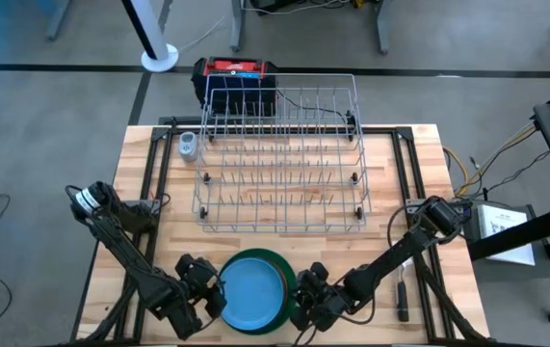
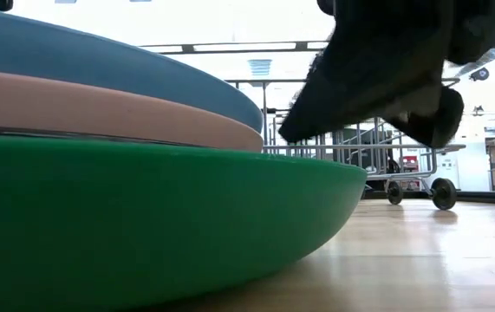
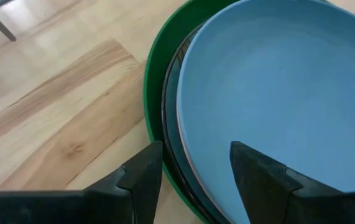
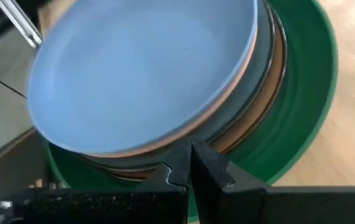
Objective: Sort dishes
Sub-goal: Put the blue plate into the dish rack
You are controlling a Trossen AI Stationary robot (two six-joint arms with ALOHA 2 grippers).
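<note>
A stack of round plates sits at the table's near middle. The light blue plate point(image 1: 250, 289) is on top, with the pale pink plate point(image 2: 100, 108) under it. Dark orange-brown plates point(image 4: 276, 68) lie below, and the larger green plate point(image 1: 273, 258) rests on the wood. My left gripper point(image 3: 196, 155) is open at the stack's left rim point(image 1: 215, 294). One finger is over the blue plate and one is outside the green rim. My right gripper point(image 4: 189, 152) is shut at the stack's right rim point(image 1: 301, 299). My right gripper's shut fingertips point(image 4: 178, 163) point slantwise down from the table's right at the stack's right rim point(image 4: 227, 134), just below the pink plate's edge. I cannot tell whether they touch it. My left gripper's fingers straddle the rim. I cannot tell whether they touch it.
The grey wire rack point(image 1: 279, 164) stands on small wheels at the table's far middle, with a black and red box point(image 1: 234, 75) behind it. A dark-handled tool point(image 1: 402, 299) lies near the right edge. A small pale object point(image 1: 188, 145) sits at the far left.
</note>
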